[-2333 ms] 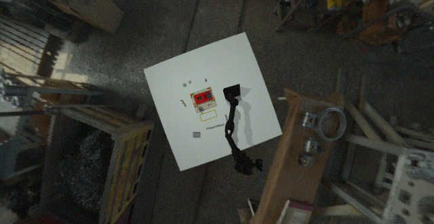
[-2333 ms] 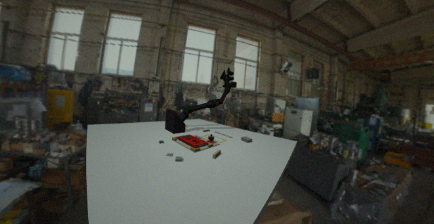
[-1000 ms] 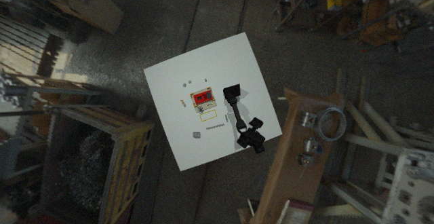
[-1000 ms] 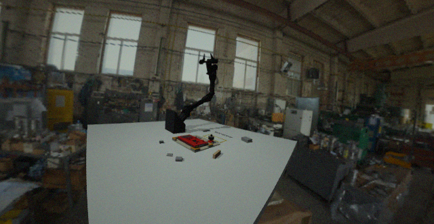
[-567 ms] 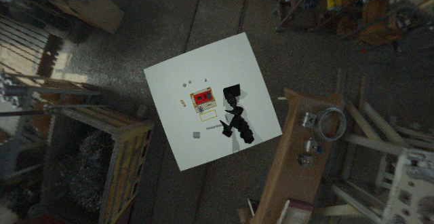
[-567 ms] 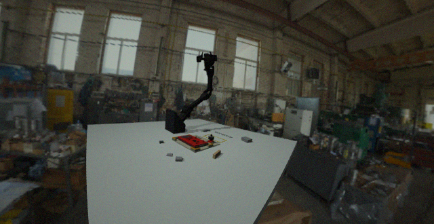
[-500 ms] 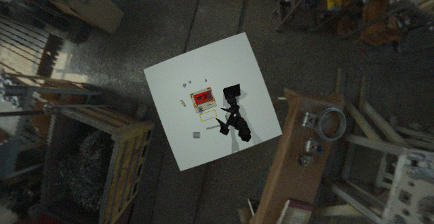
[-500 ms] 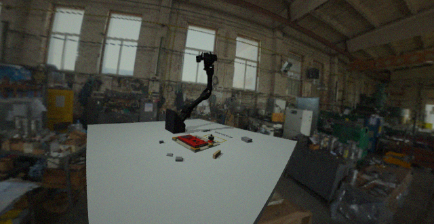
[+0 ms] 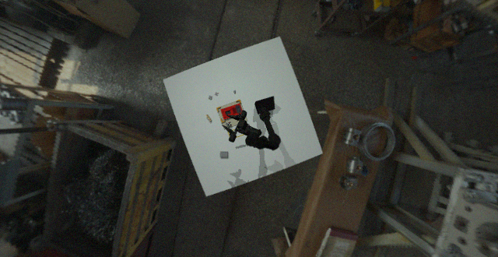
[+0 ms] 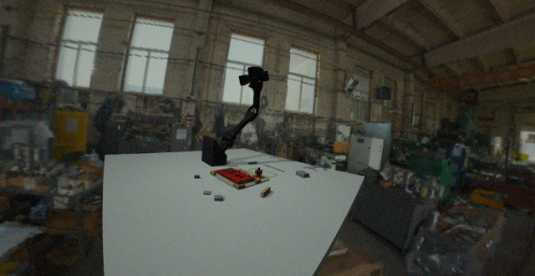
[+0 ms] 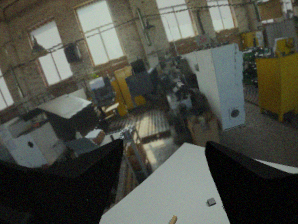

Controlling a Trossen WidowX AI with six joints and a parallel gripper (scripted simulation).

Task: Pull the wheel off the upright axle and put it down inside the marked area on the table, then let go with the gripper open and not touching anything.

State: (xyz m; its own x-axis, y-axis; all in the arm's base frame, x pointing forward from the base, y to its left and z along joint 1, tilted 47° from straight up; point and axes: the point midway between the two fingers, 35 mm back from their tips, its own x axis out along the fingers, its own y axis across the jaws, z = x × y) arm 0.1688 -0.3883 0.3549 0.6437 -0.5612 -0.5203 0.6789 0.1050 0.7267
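Observation:
The wheel [image 10: 258,171] [image 9: 229,124] is small and dark and sits on its upright axle at the corner of a board with a red panel [image 10: 234,175] [image 9: 224,113]. The marked area [image 10: 271,171] is a yellow outline on the table beside the board. In the top view the arm hides most of it. My gripper [image 11: 164,145] [image 9: 226,121] is open with nothing between its fingers. The exterior view shows it high above the table. It looks out over the table's far part and the room in the wrist view, and the wheel is not in that view.
A grey block [image 9: 224,155] [image 10: 303,174] lies beyond the marked area. A tan block [image 9: 208,118] [image 10: 265,191] [image 11: 174,219] lies near the board, and several small grey pieces lie past the board's other side, one of them a grey piece [image 10: 218,197]. The arm's black base [image 9: 264,104] [image 10: 213,152] stands on the table.

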